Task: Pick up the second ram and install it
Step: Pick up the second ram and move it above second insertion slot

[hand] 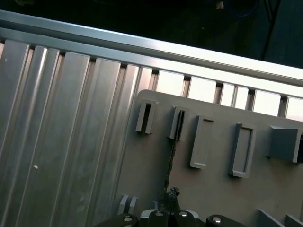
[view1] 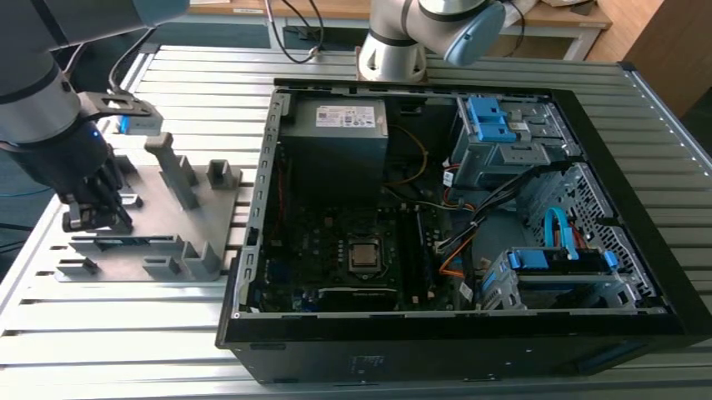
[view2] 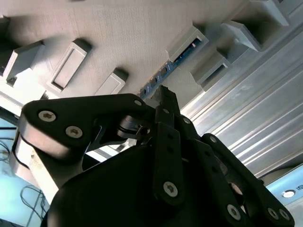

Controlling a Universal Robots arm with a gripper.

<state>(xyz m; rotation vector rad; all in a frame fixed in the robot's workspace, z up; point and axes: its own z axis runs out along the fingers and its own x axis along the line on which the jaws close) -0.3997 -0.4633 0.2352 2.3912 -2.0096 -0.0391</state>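
Black linkage arms of the gripper (view2: 163,94) are seen closest, and its fingers are drawn together just above one end of the second ram (view2: 182,56). That ram is seated edge-on in the slotted blocks of a grey fixture plate (view2: 132,28). It is flanked closely by other raised grey blocks (view2: 71,64). The plate is laid on a ribbed aluminium table (view1: 112,333), and an opened computer case (view1: 258,208) is placed beside it, towards the exterior view's right.

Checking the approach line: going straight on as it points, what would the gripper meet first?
Probably the memory stick standing on edge in the grey fixture, right ahead of the gripper in both wrist views; depth is unclear.
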